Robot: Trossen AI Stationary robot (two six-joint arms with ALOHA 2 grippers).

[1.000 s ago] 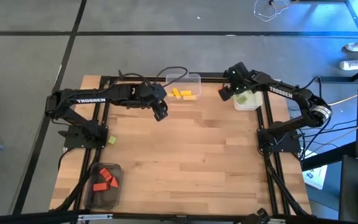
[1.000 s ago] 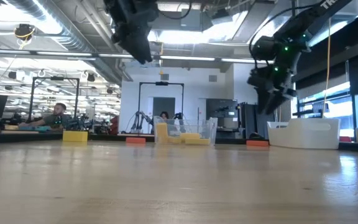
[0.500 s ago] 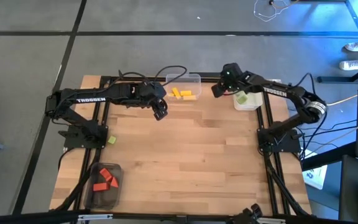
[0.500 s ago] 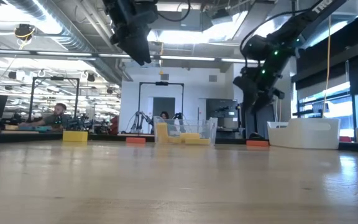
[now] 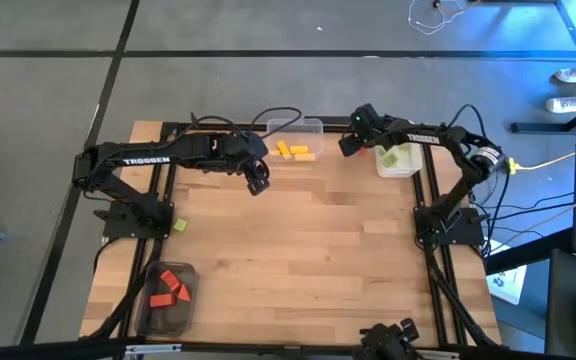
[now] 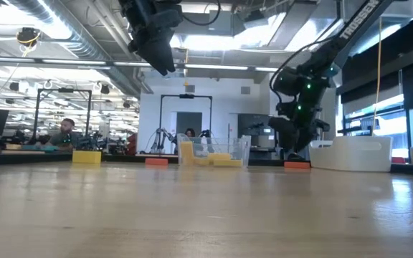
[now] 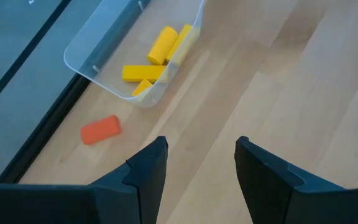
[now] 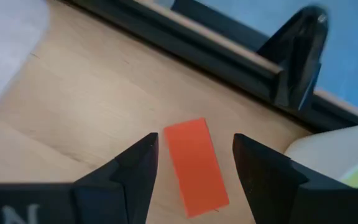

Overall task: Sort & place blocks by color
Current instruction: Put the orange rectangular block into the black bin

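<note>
Two tools stand open: the right tool (image 8: pixel 194 165) hovers over a red block (image 8: pixel 195 164) at upper centre of the surface (image 5: pixel 298 260), the left tool (image 7: pixel 197 163) empty nearby.

Red blocks (image 5: pixel 171 287) too small to count (perhaps four), yellow blocks (image 7: pixel 157 59) blurred through container wall (image 7: pixel 98 65)

Right gripper (image 8: pixel 194 163) hangs low with jaws apart; left gripper (image 7: pixel 201 163) hovers, jaws apart.

wooden table (image 5: pixel 298 250), 3 containers (image 5: pixel 171 310)
</note>
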